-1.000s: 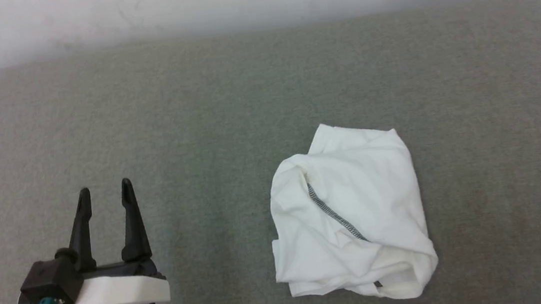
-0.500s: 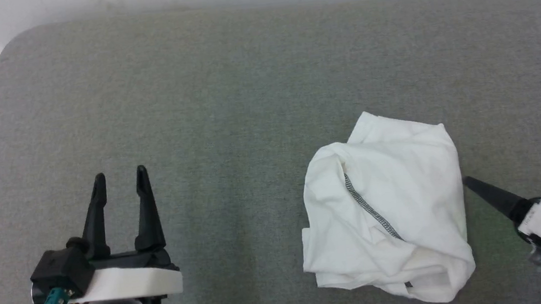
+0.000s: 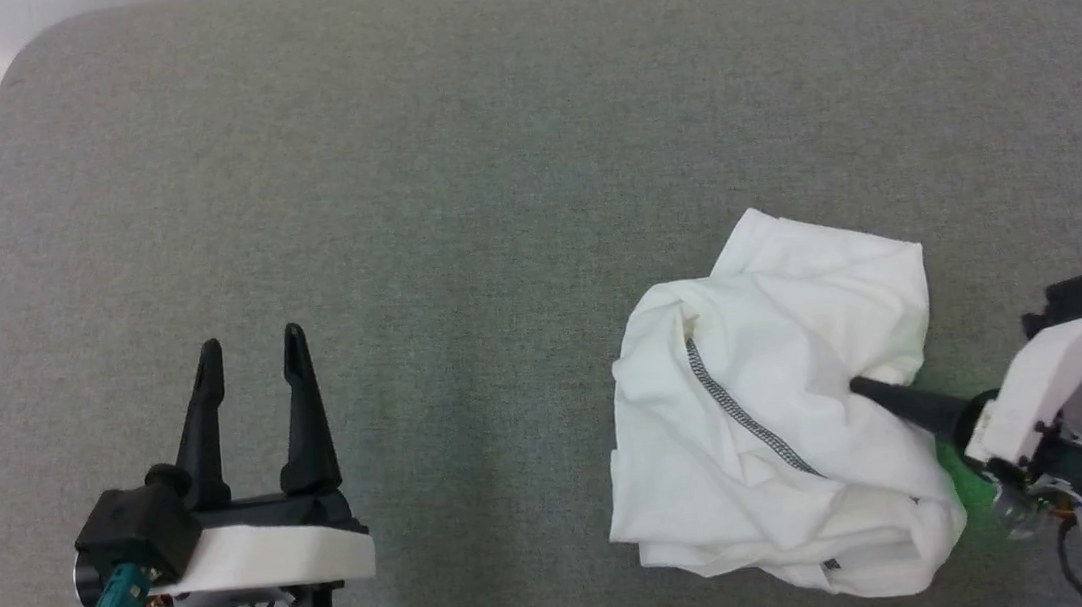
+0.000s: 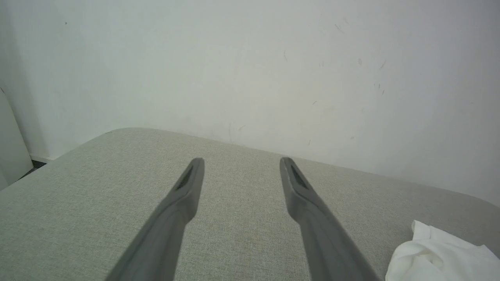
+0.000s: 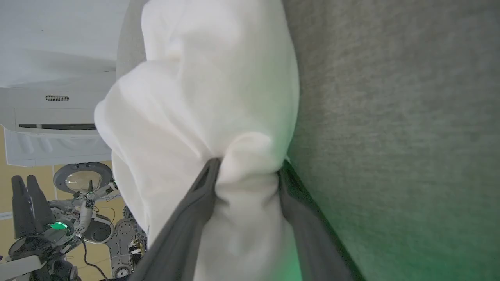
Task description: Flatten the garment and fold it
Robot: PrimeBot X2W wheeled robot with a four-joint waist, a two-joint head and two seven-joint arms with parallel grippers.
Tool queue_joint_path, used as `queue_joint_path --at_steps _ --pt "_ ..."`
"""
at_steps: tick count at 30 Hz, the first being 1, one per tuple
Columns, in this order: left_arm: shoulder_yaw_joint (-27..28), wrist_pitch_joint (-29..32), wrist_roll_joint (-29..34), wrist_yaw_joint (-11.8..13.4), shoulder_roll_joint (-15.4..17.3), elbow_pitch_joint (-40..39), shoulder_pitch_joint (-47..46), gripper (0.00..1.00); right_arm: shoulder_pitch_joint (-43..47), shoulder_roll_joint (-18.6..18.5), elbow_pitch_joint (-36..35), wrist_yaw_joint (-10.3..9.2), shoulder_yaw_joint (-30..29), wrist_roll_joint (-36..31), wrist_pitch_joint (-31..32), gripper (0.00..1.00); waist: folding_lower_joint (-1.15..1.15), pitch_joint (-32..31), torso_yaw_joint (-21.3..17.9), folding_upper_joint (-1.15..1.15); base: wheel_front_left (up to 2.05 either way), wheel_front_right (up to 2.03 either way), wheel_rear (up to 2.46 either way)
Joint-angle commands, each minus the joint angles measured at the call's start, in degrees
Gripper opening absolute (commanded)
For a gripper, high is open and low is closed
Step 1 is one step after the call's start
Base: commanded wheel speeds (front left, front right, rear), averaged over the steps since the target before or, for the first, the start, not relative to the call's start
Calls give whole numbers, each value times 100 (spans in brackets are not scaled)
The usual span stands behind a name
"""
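**Item 1, my right claw** [image 5: 245, 166]. Jaws apart, straddling a bunched fold at the right-hand edge of the garment [image 3: 787, 439]. Cloth fills the gap between my fingers [image 5: 195, 203], but nothing is pinched yet.

**Item 2, the garment.** A white, thin, crumpled heap lying on the grey padded surface [image 3: 450, 202], right of centre in the head view. A dark zigzag seam [image 3: 744, 418] runs diagonally across its top. How many layers sit between my fingers I cannot tell.

**Item 3, my left claw** [image 3: 249, 349]. Open and empty, well apart from the heap, which is on its right.

**Item 4, handling note (my judgement).** The step in hand is taking the first grip for spreading.
- Close firmly, since thin cloth slips easily.
- Hold an edge rather than the whole bundle, or the heap will drag instead of opening.
- Lift low and draw outward to the right.
- Bring the left claw to the opposite edge so the two pull against each other.
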Motion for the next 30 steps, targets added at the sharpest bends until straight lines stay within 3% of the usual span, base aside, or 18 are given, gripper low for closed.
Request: queue_joint_path --at_steps 1,10,15,24,30 --pt "-5 -27 8 2 -5 23 -112 100 41 176 198 -15 249 28 73 0 1 -25 -36 0 0 0 0" --pt "2 -27 118 -54 -5 147 -74 100 -209 -175 83 -15 884 -185 -376 0 1 -353 -272 0 0 0 0" --pt "-24 -27 135 -52 -5 123 8 100 -459 -669 248 -15 1284 -1128 -810 0 1 -506 -567 0 0 0 0" --pt "-152 -27 158 -21 -5 -106 -80 100 -1308 -1144 543 -15 1850 -3126 -877 0 1 -77 -1627 0 0 0 0" --pt "-217 -27 428 -178 -5 -175 -419 100 -1750 -1275 742 -15 1899 -3758 -904 0 1 514 -2377 0 0 0 0"
